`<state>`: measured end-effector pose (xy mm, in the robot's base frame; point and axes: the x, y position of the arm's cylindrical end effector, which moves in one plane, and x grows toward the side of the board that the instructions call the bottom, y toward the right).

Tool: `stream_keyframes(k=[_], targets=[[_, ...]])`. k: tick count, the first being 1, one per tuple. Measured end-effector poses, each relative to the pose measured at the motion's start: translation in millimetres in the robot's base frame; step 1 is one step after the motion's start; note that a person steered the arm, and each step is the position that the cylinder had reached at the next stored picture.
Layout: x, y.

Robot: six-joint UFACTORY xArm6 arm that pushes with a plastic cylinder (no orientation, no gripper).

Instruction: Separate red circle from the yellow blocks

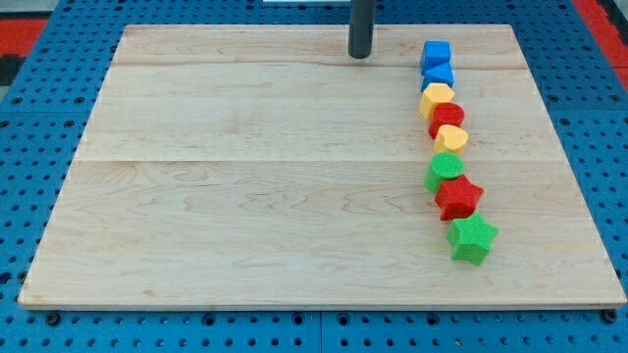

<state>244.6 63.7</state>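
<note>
My tip [360, 55], a bare dark rod with nothing to open or close, touches no block. Toward the view's right and below it, the red circle block [447, 116] sits wedged between two yellow blocks [437, 99] [450, 137], touching both. I judge it light, rigid, slidy; push its left flank. Round, so no long axis.
</note>
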Motion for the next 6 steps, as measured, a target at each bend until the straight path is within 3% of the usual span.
stream_keyframes(k=[1, 2, 3, 4, 5, 6], targets=[[-31, 18], [-47, 81], [-31, 123], [48, 173], [112, 174], [128, 137]])
